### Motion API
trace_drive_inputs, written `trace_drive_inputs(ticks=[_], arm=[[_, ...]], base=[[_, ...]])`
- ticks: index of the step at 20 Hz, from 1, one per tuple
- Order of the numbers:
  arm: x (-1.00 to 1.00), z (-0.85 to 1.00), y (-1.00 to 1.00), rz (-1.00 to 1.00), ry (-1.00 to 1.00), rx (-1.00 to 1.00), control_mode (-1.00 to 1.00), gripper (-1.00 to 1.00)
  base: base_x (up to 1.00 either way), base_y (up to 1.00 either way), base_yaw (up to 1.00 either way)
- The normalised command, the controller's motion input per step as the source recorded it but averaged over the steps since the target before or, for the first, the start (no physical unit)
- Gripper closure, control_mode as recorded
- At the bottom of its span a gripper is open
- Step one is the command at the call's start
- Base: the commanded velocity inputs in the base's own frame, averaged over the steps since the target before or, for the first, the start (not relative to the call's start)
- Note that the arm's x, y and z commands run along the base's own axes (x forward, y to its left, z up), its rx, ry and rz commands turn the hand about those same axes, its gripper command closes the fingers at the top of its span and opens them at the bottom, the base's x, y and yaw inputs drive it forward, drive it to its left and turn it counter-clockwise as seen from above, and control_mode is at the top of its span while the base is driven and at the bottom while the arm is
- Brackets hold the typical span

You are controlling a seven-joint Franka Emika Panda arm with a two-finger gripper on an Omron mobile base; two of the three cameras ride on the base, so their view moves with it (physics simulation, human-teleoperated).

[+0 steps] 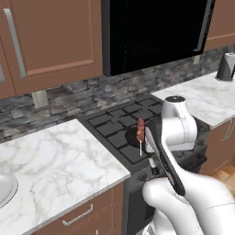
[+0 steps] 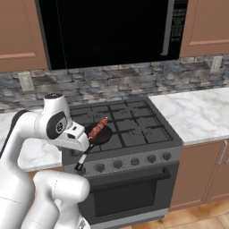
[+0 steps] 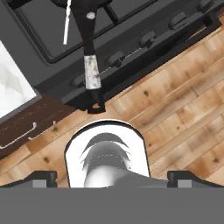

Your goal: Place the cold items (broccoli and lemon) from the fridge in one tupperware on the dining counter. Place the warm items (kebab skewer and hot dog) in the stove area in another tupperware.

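Claw (image 3: pixel 112 175) wide, empty; kebab skewer (image 2: pixel 99 127) in pan (image 2: pixel 99 134) just beyond.

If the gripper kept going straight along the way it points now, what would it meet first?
Probably the wooden floor in front of the stove: the open gripper points down past the pan's handle. Depth is unclear.

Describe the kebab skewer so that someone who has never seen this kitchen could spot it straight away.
Start at the black stove set between two white marble counters, under the dark microwave. On its front left burner sits a small black pan whose handle sticks out past the stove's front edge. The kebab skewer lies in that pan: reddish-brown meat chunks on a thin pale stick, the only food on the stove.
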Motion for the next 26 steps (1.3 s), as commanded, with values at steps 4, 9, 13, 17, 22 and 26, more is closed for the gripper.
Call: trace_drive_inputs(ticks=[4, 9, 13, 17, 22, 26], arm=[[0.97, 0.07, 0.00, 0.00, -0.04, 0.09, -1.00, -1.00], [1.00, 0.07, 0.06, -0.12, 0.06, 0.01, -1.00, -1.00], [1.00, -0.03, 0.00, -0.26, 0.02, 0.00, -1.00, -1.00], [1.00, -0.27, 0.00, -0.27, 0.01, 0.01, -1.00, -1.00], [1.00, -0.60, 0.00, -0.13, 0.00, 0.03, -1.00, -1.00], [1.00, -0.55, -0.16, 0.02, 0.00, 0.03, -1.00, -1.00]], base=[[0.00, 0.00, 0.00], [0.00, 0.00, 0.00], [0.00, 0.00, 0.00], [0.00, 0.00, 0.00], [0.00, 0.00, 0.00], [0.00, 0.00, 0.00]])
